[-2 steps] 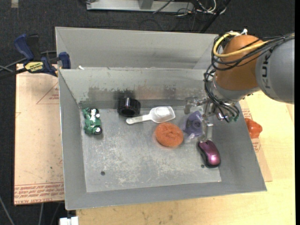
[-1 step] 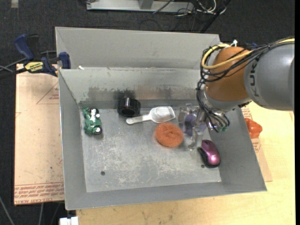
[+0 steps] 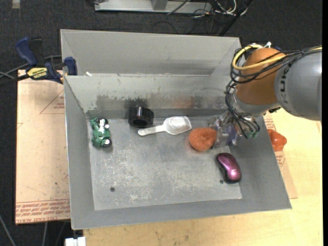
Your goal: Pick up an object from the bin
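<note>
My gripper hangs low at the bin's right side, under the orange wrist cover. Just left of it lies a round orange sponge-like ball, close to the fingertips; whether it touches them is unclear. A purple computer mouse rests on the bin floor just below the gripper. Nothing shows between the fingers.
A white plastic scoop lies mid-bin, a black cylindrical cap sits by the back wall, and a green-and-white toy lies at the left. An orange thing sits just outside the right rim of the bin.
</note>
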Robot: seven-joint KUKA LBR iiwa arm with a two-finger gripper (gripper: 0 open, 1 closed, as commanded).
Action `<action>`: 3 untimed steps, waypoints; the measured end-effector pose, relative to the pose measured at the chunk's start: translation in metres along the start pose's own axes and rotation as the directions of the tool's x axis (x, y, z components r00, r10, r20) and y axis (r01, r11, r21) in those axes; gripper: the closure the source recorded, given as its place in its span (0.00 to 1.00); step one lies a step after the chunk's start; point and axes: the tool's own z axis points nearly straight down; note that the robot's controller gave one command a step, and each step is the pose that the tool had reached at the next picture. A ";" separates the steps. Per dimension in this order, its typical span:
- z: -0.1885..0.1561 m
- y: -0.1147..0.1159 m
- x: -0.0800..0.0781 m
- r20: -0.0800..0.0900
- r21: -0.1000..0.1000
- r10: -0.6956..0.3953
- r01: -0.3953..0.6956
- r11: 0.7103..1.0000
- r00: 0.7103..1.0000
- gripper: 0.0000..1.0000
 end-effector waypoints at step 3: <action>-0.023 0.003 0.002 -0.008 -0.003 -0.004 0.004 1.000 1.000 1.00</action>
